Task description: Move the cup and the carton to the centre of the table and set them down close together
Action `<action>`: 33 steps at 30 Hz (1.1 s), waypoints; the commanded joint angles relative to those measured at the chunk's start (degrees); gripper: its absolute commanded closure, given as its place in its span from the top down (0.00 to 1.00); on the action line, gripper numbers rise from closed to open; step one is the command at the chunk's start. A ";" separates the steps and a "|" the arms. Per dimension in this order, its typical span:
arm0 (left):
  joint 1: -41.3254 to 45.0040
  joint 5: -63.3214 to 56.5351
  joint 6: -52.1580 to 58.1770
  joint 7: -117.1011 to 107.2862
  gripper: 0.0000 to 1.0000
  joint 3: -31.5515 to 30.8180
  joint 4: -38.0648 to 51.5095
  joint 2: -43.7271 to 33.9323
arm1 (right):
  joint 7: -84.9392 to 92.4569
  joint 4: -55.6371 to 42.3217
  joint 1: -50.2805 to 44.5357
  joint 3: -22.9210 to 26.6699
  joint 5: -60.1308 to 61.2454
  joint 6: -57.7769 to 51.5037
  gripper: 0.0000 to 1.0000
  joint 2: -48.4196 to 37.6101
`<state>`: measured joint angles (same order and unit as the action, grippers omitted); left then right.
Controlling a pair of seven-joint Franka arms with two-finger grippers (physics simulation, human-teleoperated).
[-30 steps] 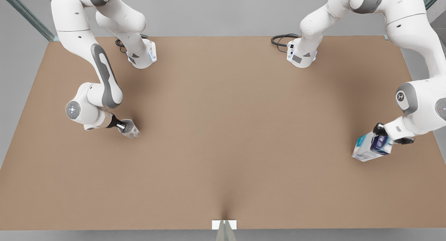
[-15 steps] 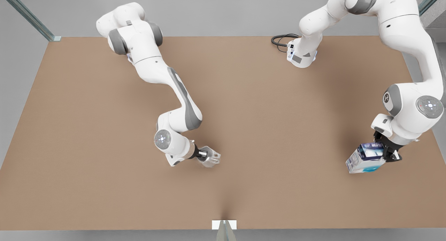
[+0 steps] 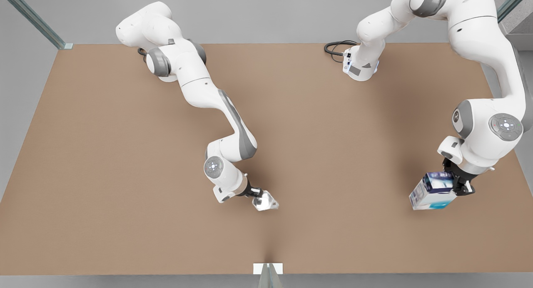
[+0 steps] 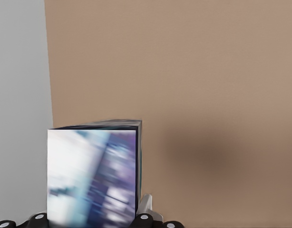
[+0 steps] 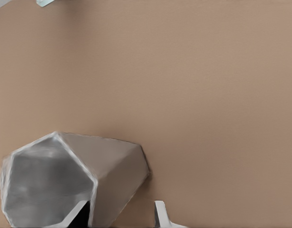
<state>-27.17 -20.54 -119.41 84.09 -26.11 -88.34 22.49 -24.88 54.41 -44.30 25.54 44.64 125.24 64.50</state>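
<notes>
Cup (image 3: 265, 202): small, pale grey-white, faceted rim, tapered. Tilted on its side, let go, with the gripper's fingers open around its wall, resting on the table (image 3: 125, 188) near its middle, toward the near edge in the front view.

Carton (image 3: 431, 191): white, teal-blue and navy-purple box, bigger than the cup. Tilted, held aloft near the front view's right edge, well apart from the cup.

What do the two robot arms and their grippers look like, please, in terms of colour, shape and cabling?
Both arms are glossy white, built of rounded segments with grey joint caps and bands. The right gripper and the left gripper are small, black and two-fingered, with pale fingertips. A black cable coils beside one base.
</notes>
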 commanded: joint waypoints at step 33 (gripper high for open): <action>43.78 1.29 23.26 -42.79 0.48 -0.70 16.71 8.09 | 23.74 28.30 36.57 -21.33 -50.97 -32.87 1.00 -54.48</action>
<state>16.47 -21.35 -97.56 41.28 -27.53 -71.58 31.41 -1.14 83.17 -7.75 4.21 -6.33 92.60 10.03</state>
